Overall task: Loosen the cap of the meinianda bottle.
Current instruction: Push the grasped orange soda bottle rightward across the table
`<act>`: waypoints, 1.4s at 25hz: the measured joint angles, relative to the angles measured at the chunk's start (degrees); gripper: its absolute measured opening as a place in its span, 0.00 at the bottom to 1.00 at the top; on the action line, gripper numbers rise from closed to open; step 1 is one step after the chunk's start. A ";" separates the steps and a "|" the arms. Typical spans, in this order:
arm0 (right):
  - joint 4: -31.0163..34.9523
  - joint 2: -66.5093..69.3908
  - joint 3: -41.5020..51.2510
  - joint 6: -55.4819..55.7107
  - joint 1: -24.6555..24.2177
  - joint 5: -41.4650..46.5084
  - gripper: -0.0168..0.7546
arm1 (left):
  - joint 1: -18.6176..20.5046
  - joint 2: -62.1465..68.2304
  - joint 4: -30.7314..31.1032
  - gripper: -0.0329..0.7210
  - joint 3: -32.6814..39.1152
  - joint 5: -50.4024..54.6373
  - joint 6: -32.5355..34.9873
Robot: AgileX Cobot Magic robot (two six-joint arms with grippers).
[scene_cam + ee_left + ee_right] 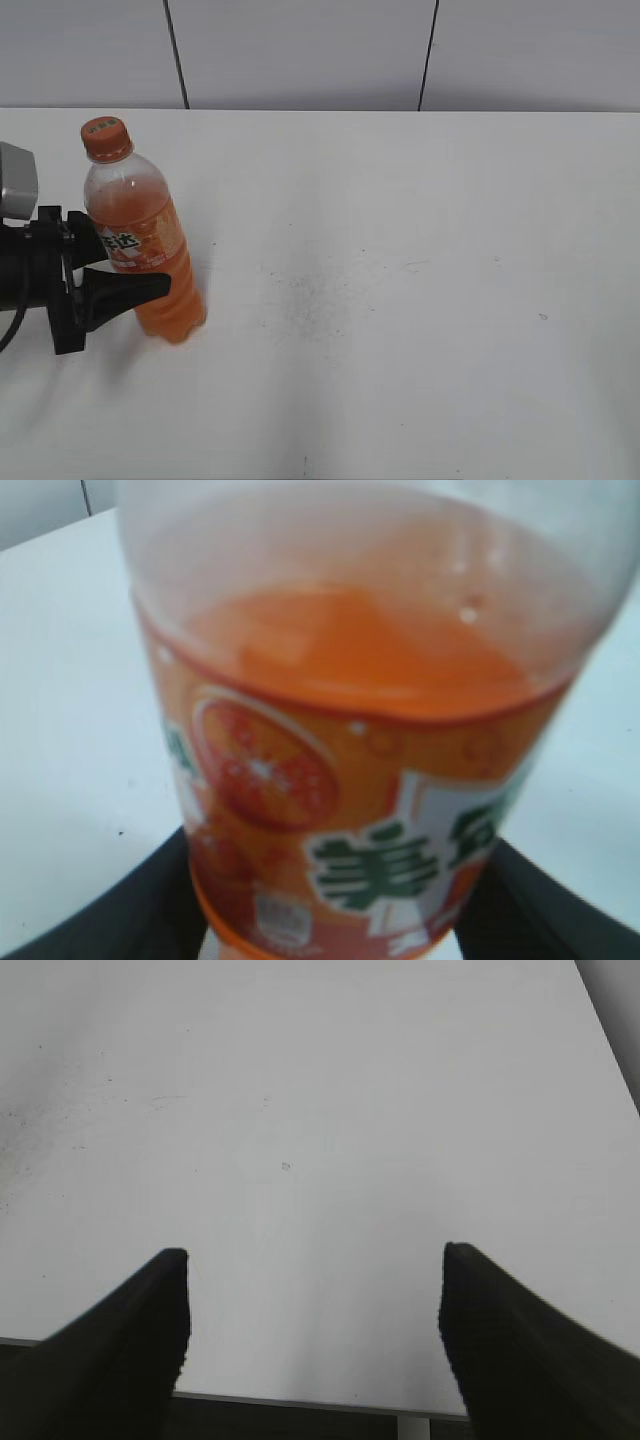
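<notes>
Black fingers of the left gripper sit on either side of the meinianda bottle, clasping its labelled body – the wrist view shows the label pressed between them. It stands slightly tilted at the left of the white table, its orange cap on top. Over bare table, the right gripper holds nothing – its fingers are spread wide.

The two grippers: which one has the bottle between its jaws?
The left gripper: its black jaws stand on both sides of the meinianda bottle. The right gripper has only bare white table between its open jaws.
</notes>
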 joint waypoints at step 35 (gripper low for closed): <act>0.68 0.27 -0.60 0.00 0.00 0.44 0.78 | -20.53 6.52 -13.11 0.61 -9.57 5.26 2.35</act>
